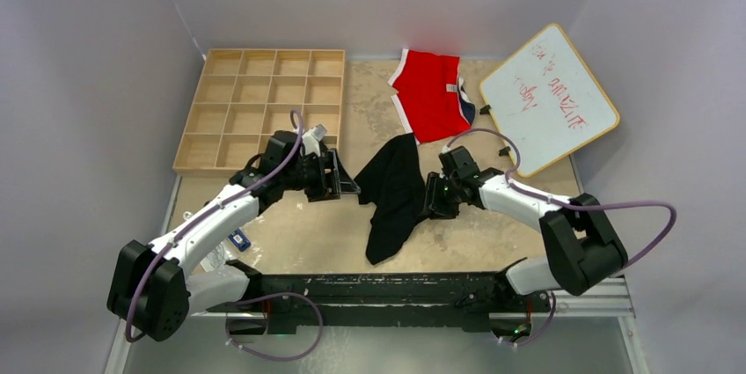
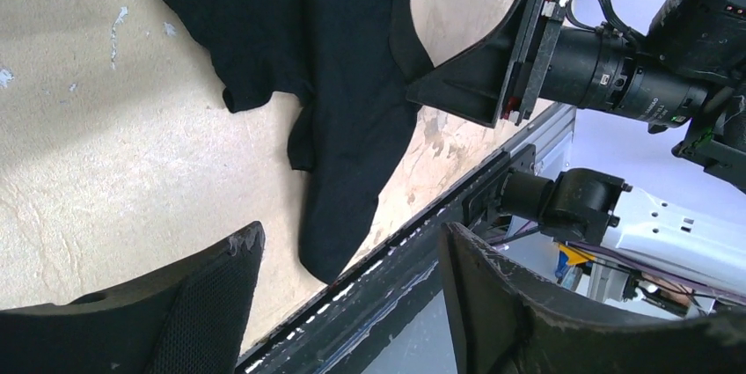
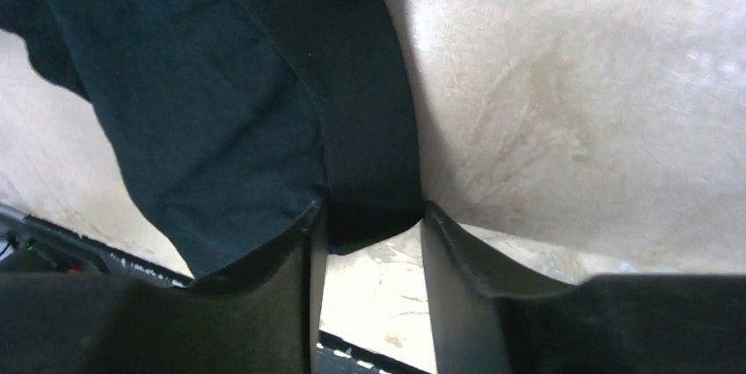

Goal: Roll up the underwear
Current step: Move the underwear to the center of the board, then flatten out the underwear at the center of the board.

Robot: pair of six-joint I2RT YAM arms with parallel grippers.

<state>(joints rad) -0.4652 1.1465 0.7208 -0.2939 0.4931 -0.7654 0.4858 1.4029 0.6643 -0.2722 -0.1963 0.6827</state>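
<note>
Underwear (image 1: 393, 191) rumpled on table (image 1: 299, 233); right gripper (image 3: 371, 211) astride its waistband, jaws parted; left gripper (image 2: 352, 231) nearby, spread wide, empty.

I see the underwear (image 1: 393, 196) as a black piece of soft fabric, lying unrolled and a little crumpled on the middle of the table (image 1: 299, 238). Its far part is wide, and it narrows to a point toward the near edge. A smoother waistband (image 3: 365, 119) runs along its right side. I cannot tell if it is one garment or two.
</note>
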